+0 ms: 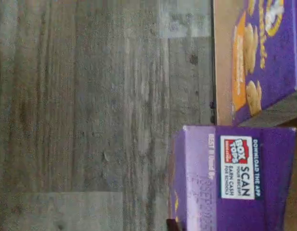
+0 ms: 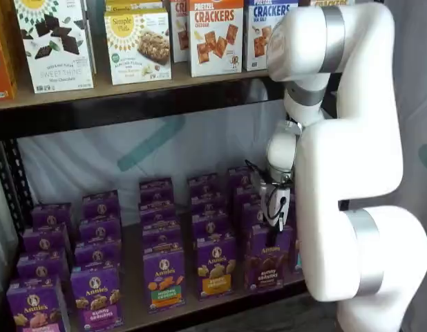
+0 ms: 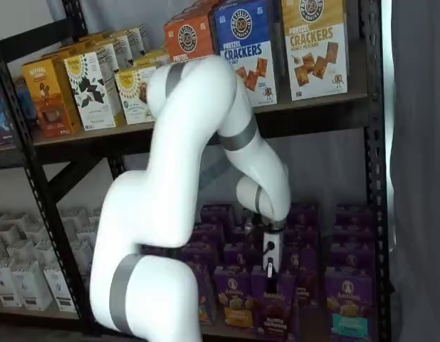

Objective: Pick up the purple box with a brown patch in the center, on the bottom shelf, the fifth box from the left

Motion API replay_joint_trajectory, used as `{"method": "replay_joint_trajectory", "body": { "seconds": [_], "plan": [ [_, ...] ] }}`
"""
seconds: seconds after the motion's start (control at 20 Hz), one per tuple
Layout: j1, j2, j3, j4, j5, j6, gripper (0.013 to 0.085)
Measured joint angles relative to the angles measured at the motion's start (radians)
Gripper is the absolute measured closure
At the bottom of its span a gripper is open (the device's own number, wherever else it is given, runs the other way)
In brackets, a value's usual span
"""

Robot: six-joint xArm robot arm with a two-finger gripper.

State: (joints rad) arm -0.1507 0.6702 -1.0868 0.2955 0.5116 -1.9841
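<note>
Purple box [image 2: 267, 266] is seen upright at the front edge of the bottom shelf [image 2: 200, 312], close to the gripper [image 2: 276, 211]; finger state cannot be told.

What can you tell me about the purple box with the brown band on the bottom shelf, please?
The purple box is a small upright cardboard carton, front-most in its column on the bottom shelf. It has a white round logo above a dark brown snack picture and brown band. Like cartons stand behind and beside it. The gripper reaches below its top; whether they touch, I cannot tell. Also seen in the other shelf view.
</note>
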Motion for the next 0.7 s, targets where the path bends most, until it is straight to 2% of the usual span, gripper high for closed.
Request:
{"method": "replay_joint_trajectory", "body": {
  "seconds": [0.25, 0.7],
  "plan": [
    [0.030, -0.147, 0.158, 0.044, -0.022, -0.011, 0.0650],
    [0.132, -0.436, 0.450, 0.068, -0.077, 0.068, 0.0650]
  ]
}}
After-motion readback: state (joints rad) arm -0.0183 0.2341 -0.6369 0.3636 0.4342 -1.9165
